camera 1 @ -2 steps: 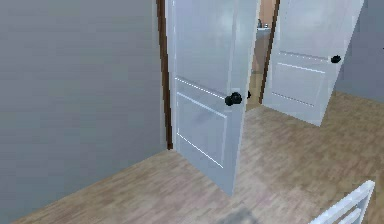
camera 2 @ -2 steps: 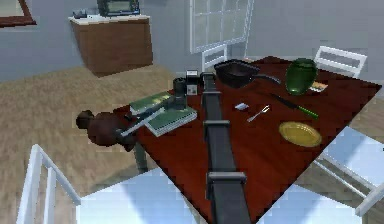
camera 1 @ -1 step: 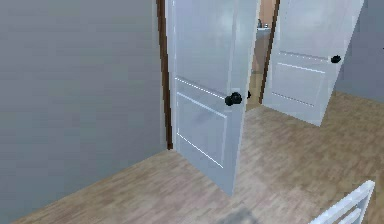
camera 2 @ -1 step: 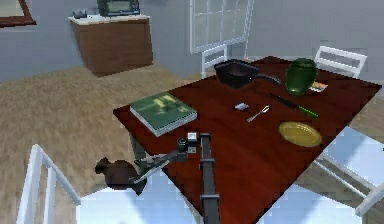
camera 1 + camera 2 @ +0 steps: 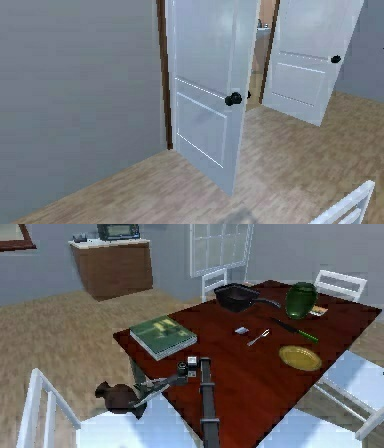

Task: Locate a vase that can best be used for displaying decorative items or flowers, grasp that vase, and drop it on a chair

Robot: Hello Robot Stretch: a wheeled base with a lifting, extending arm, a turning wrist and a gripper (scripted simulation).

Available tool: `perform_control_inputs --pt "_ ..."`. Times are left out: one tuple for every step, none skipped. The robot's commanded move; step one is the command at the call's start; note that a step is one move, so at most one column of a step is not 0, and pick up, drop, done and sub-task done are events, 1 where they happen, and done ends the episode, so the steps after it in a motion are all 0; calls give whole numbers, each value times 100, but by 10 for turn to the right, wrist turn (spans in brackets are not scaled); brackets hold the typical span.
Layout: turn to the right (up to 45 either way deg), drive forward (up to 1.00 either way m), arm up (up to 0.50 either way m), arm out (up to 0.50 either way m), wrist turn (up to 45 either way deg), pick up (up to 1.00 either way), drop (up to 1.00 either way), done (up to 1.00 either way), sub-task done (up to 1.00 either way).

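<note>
In the forward view, a plain grey wall (image 5: 70, 90) fills the left. Next comes a white panelled door (image 5: 205, 60) with a black round knob (image 5: 233, 98), then a second white panelled door (image 5: 310, 50) farther back, both above a pale wood-plank floor (image 5: 290, 150).

In the arm side view, a white slatted chair (image 5: 40, 409) stands at the bottom left, and a brown wooden cabinet (image 5: 112, 269) stands against the far wall. The gripper (image 5: 112, 394) sits just off the near left corner of the dark reddish-brown wooden table (image 5: 230, 374), above the chair's seat. It holds a dark brown vase with a narrow neck. A thick green hardcover book (image 5: 165, 334) lies on the table's left part, and the dark square arm bar (image 5: 207, 409) rises just behind the corner. Farther right on the table are a black shallow pan (image 5: 240, 296), a round yellow plate (image 5: 300, 357) and, just beside the pan (on its right), a dark green rounded vase (image 5: 301, 299). The green vase stands upright on the tabletop near the far edge, well apart from the gripper.
</note>
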Motion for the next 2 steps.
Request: perform_control_inputs --pt "0 0 0 0 0 0 100 0 0" --pt "0 0 10 0 0 0 0 0 0"
